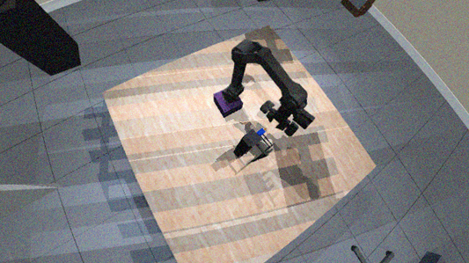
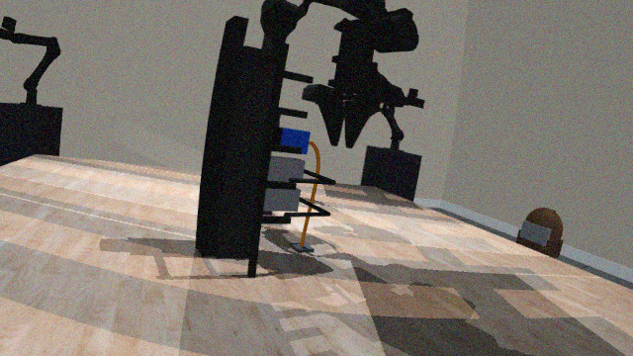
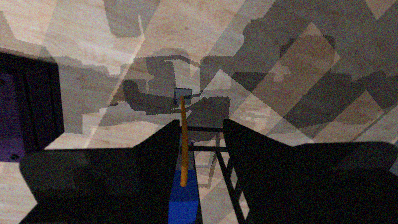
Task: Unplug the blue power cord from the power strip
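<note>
Above power strip | gripper part-open, empty | blue plug seated

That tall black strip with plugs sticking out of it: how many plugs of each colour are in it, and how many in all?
Blue plug: 1
Grey plugs: 2
Total: 3 plugs in the power strip. An orange cord hangs from the blue one; the gripper hovers beside it, holding nothing.
</note>
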Motion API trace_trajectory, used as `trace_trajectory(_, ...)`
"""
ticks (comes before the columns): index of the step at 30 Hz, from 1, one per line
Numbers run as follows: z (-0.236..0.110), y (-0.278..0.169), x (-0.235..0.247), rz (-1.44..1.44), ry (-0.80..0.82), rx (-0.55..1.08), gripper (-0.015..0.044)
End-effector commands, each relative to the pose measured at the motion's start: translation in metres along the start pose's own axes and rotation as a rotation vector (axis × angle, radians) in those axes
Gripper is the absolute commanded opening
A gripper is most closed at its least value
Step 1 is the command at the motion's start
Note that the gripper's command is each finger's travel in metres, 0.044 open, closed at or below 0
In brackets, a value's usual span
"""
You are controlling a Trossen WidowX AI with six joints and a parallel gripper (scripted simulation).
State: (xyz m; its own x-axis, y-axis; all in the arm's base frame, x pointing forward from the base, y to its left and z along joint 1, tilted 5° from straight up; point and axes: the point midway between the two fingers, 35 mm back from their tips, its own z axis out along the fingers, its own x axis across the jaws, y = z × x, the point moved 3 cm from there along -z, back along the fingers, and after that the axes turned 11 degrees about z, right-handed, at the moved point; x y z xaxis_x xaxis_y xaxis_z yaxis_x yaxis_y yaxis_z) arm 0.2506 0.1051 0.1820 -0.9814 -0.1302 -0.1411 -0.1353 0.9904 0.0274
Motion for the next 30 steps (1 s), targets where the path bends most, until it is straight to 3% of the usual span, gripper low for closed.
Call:
trace_trajectory(1,-0.013,-0.033,0.001,0.074,0.044,-0.019,0.0160)
trace_trajectory(30,-0.014,-0.066,-0.003,0.085,0.052,-0.019,0.0160)
